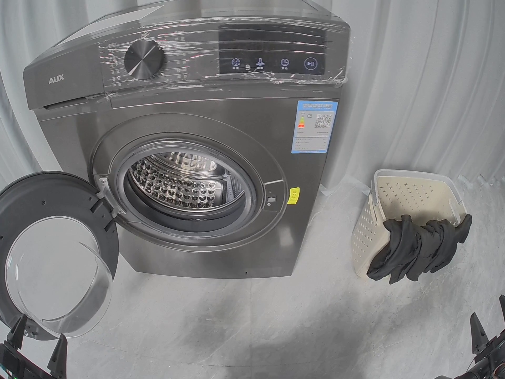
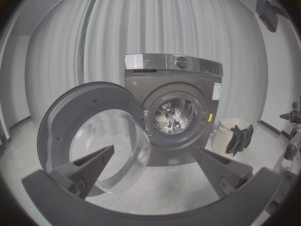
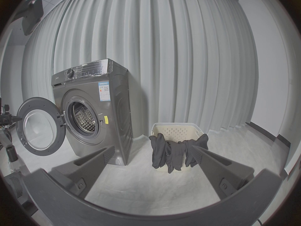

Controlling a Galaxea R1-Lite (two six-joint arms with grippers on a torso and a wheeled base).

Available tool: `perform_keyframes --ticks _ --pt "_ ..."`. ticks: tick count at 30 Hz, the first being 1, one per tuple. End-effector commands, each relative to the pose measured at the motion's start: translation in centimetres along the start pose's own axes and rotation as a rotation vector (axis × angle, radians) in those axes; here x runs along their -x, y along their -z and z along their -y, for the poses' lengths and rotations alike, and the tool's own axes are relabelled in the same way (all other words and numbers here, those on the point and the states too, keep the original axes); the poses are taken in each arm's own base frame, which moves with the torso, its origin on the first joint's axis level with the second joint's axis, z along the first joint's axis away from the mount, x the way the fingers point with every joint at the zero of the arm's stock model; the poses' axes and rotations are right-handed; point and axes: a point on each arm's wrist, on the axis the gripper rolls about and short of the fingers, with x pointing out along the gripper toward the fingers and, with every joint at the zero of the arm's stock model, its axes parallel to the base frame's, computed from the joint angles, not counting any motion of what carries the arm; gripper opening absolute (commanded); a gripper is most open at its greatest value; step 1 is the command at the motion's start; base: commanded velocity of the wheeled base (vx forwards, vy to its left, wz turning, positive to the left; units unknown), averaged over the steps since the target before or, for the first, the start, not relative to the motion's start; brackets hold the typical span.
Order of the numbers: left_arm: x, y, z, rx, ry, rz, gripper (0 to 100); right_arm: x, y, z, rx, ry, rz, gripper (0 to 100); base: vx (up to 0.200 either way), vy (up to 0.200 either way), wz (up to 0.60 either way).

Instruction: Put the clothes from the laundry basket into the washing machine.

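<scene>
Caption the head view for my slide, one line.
Washing machine with door open, drum empty; dark clothes draped over the laundry basket rim beside it.

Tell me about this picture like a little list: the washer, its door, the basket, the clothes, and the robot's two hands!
washing machine: grey front-loader on the floor
door: open, swung to the robot's left
drum: shiny metal, no clothes seen inside
laundry basket: cream, on the floor right of the machine
clothes: dark, draped over the basket's front rim
left hand: open, empty, low by the door
right hand: open, empty, low, apart from the basket
</scene>
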Motion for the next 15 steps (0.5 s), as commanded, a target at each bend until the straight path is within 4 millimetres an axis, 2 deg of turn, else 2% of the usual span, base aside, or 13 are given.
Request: perform_keyframes --ticks 1,15 --pt "-0.03 0.47 0.00 0.000 -0.001 -0.004 100 -0.02 0.51 0.00 0.000 0.000 -0.003 100 0.000 -0.200 0.00" --pt "-0.01 0.43 0.00 0.000 -0.001 -0.002 100 -0.02 0.51 0.00 0.000 0.000 -0.003 100 0.000 -0.200 0.00"
